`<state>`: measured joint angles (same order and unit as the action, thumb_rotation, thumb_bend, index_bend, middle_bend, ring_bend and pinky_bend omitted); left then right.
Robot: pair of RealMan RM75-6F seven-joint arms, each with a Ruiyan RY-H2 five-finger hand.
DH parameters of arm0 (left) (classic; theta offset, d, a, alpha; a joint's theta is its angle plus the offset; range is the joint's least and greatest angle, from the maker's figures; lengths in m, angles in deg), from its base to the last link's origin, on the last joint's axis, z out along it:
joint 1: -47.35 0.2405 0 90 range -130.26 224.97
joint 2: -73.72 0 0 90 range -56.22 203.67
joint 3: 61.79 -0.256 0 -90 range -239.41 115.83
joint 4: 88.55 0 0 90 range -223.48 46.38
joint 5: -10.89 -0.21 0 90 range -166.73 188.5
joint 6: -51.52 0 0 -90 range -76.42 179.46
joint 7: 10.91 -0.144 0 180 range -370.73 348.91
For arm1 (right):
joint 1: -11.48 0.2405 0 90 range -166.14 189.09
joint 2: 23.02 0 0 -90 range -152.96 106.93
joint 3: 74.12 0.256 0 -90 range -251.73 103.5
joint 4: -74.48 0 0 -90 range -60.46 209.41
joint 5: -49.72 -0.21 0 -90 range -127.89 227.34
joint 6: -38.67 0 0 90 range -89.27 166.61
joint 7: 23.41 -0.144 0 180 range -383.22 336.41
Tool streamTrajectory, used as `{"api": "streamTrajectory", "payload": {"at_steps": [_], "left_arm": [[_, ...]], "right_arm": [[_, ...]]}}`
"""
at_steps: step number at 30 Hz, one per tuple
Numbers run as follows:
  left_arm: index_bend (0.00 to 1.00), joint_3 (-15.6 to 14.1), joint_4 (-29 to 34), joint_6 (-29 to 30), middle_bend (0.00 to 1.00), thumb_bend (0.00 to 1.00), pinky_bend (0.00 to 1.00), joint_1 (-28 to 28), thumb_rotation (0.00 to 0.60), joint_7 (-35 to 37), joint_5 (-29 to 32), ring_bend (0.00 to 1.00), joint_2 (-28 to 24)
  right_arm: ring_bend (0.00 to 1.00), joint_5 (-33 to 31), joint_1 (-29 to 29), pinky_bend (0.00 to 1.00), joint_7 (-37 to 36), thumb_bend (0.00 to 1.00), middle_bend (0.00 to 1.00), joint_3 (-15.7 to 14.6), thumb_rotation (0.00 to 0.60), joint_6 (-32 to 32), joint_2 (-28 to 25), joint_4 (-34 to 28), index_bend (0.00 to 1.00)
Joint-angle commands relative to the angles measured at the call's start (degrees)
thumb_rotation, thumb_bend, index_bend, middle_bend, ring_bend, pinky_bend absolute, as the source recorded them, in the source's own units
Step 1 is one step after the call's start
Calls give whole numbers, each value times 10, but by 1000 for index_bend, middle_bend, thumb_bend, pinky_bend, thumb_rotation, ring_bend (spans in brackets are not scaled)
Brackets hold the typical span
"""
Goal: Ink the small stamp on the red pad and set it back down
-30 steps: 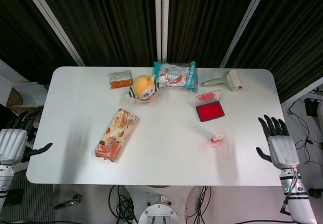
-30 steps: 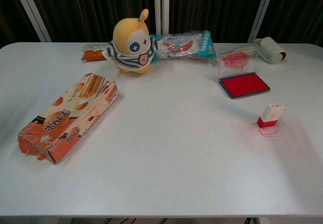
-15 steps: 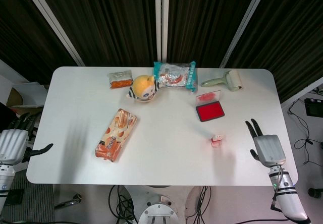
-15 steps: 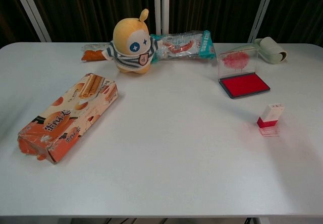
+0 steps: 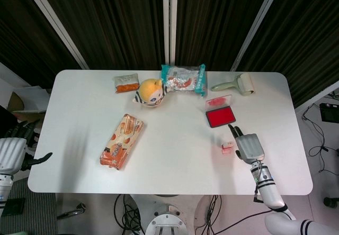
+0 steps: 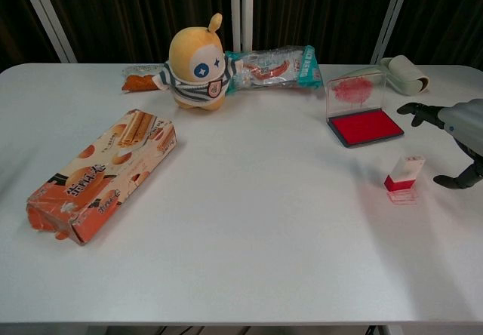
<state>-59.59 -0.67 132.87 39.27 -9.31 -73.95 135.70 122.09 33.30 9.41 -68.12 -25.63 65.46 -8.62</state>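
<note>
The small white-and-red stamp (image 6: 404, 173) is seen upright at centre right of the white counter (image 6: 249, 229), just below the open red ink pad (image 6: 365, 126). The right hand (image 6: 460, 135) is held beside it, fingers spread, holding nothing. The left hand (image 5: 11, 151) is seen off the counter's left edge, empty, fingers apart.
</note>
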Motion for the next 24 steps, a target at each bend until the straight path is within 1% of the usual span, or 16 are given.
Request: {"api": "streamTrajectory", "payload": {"at_steps": [1,8,14,24], "left_arm": [[106,-1,-1,-3,181,121,209,-2,398,-1,-2,118,1],[106,-1,-2,-5,181,121,209,-3,398,1,-3,118,2],[106,0,-4,3,181,121,209,-1,396,2,-4,118,3],[106,-3,0,-8,181,121,209,-4,397,-2,-4,118,1]], "right_arm": [[741,-7,7,973,-1,153,201,1,600,9,9,7,176],[741,-21,16,972,15,153,285,-3,600,16,25,23,288],[768,-24,19,972,17,154,340,-6,600,11,40,39,368],[789,-19,22,973,-7,178,385,-6,600,3,67,74,417]]}}
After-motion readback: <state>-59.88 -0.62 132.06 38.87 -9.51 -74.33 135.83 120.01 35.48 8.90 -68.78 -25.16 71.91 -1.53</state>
